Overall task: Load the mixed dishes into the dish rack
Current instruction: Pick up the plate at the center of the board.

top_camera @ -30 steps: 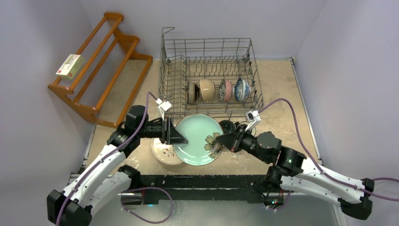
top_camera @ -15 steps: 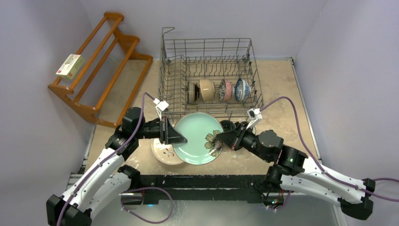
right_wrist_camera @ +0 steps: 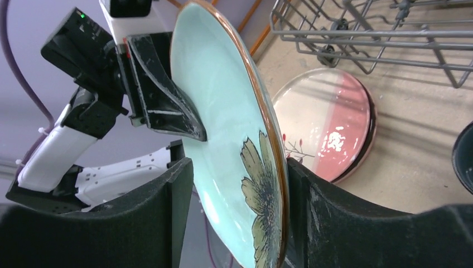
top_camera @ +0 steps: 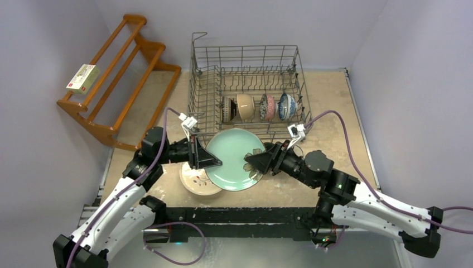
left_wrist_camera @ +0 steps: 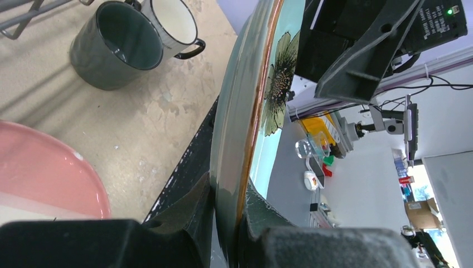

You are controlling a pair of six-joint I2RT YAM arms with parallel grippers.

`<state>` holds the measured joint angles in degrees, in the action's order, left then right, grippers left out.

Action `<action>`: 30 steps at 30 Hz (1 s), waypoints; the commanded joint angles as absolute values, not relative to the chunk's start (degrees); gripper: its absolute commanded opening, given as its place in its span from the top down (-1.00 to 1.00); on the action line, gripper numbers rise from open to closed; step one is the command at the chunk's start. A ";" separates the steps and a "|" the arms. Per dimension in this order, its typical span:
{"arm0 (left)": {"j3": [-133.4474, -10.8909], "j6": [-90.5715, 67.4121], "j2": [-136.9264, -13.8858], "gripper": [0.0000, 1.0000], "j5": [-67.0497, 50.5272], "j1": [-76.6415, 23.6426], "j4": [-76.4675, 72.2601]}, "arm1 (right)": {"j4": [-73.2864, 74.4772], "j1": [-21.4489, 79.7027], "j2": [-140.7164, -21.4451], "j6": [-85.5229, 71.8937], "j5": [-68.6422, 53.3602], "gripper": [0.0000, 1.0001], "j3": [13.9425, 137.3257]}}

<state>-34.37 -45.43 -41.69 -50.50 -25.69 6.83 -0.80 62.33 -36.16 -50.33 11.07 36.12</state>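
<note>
A mint green plate (top_camera: 233,158) with a flower motif is held face up at a tilt above the table, just in front of the dish rack (top_camera: 195,84). My left gripper (top_camera: 213,162) is shut on its left rim (left_wrist_camera: 245,111). My right gripper (top_camera: 252,163) stands open with its fingers on either side of the plate's flowered rim (right_wrist_camera: 262,184), and a gap shows on the face side. A pink-and-white plate (top_camera: 195,181) lies flat under the left gripper. Several bowls (top_camera: 256,107) stand in the rack. A dark teal mug (left_wrist_camera: 114,47) and a white mug (left_wrist_camera: 170,22) stand on the table by the rack.
A brown wooden slatted shelf (top_camera: 117,78) leans at the back left with a small box (top_camera: 82,78) on it. The rack's front wall (right_wrist_camera: 379,39) is close behind the plate. Grey walls close in the table on both sides.
My right gripper has opened from shut on the plate's rim. The plate has tipped up and moved slightly toward the rack, with the left gripper still clamped on it.
</note>
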 commanded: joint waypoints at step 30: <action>-39.85 -46.25 -39.85 1.00 -49.17 -25.99 -5.19 | -15.91 62.71 -34.96 -51.54 5.66 1.00 33.85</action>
